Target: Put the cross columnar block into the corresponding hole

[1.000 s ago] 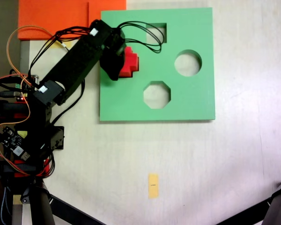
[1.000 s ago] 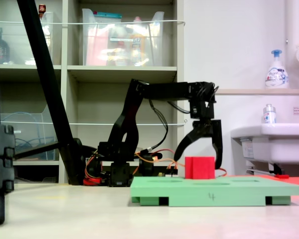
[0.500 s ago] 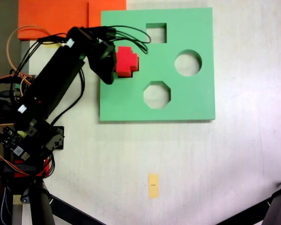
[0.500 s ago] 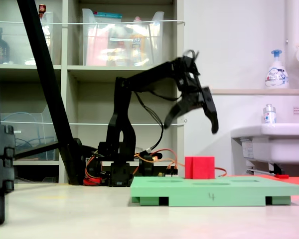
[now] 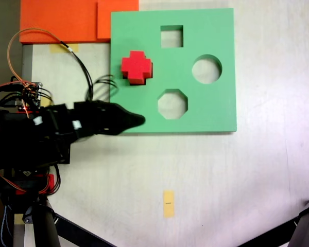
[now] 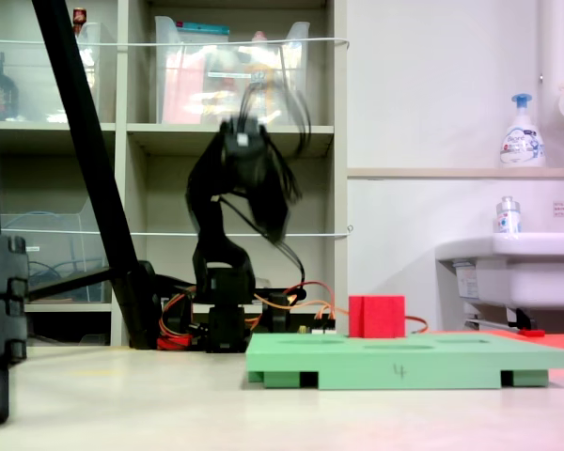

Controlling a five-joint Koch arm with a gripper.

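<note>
Red cross block (image 5: 137, 68) sits upright on the green board (image 5: 216, 105), left of the round hole (image 5: 206, 69) — nothing holding it. Gripper (image 5: 136, 120) hangs over the board's lower-left corner — can't tell if it's open.

Your robot is a black plastic hobby arm (image 5: 67, 126) built of boxy servo segments, tapering to a dark pointed gripper (image 5: 136, 120) as a fixed view from above shows it. Small white labels (image 5: 38, 121) sit on two of its segments. Thin black cables (image 5: 85, 69) loop off the links, and an orange wire (image 5: 13, 43) arcs over a base cluttered with red and orange leads (image 6: 282, 303). From the side, the arm (image 6: 240, 178) looks blurred and uniformly black.
</note>
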